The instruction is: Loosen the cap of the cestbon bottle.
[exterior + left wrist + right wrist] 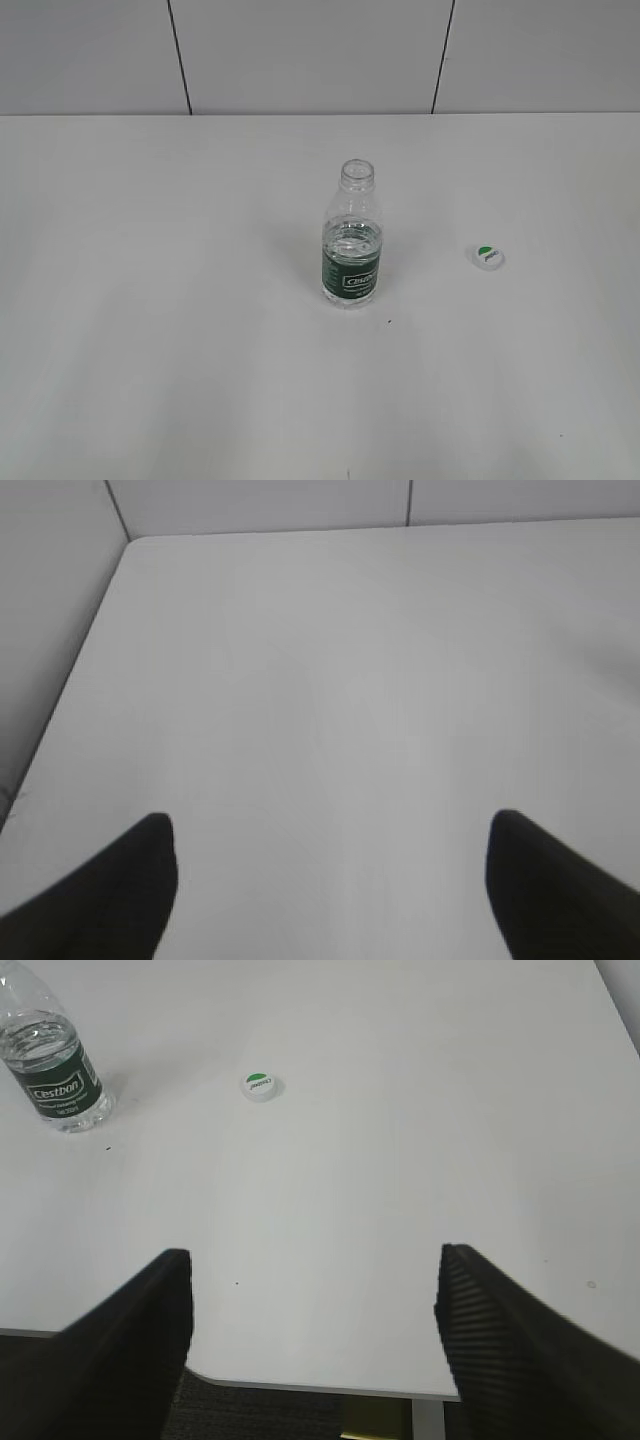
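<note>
Our right gripper (312, 1345) stands wide and holds nothing, hanging over the near table edge (320, 1385); our left gripper (330, 890) is equally wide above bare table (330, 680), with no task thing in its view. Outward from the right fingers, the cap (258, 1086) lies on the table, top up, well apart from the cestbon bottle (55, 1075); the bottle stands upright with its neck open. We judge the loosening done, so doing this step well means keeping both arms drawn back and clear; neither arm shows in the exterior view.
</note>
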Tool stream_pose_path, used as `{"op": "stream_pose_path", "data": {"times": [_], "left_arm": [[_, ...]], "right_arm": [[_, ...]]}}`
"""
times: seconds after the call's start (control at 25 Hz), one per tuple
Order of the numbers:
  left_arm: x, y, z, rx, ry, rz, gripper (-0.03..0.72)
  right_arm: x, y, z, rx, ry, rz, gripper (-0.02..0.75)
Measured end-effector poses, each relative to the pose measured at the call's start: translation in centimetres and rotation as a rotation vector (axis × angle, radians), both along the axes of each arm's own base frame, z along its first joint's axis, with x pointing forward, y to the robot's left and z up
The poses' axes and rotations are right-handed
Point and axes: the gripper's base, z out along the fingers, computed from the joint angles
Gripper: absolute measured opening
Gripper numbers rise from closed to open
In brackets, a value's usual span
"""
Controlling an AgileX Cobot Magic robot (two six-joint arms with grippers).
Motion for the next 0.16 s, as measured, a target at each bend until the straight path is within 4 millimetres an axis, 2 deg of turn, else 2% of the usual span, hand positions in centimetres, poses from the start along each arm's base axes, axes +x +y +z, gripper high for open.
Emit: {"op": "stream_pose_path", "data": {"times": [0.16], "left_arm": [[-0.07, -0.05, 0.0, 0.0, 0.0, 0.06, 0.569]], "right_arm": [[0.01, 0.0, 0.01, 0.0, -0.001, 0.0, 0.577]]}}
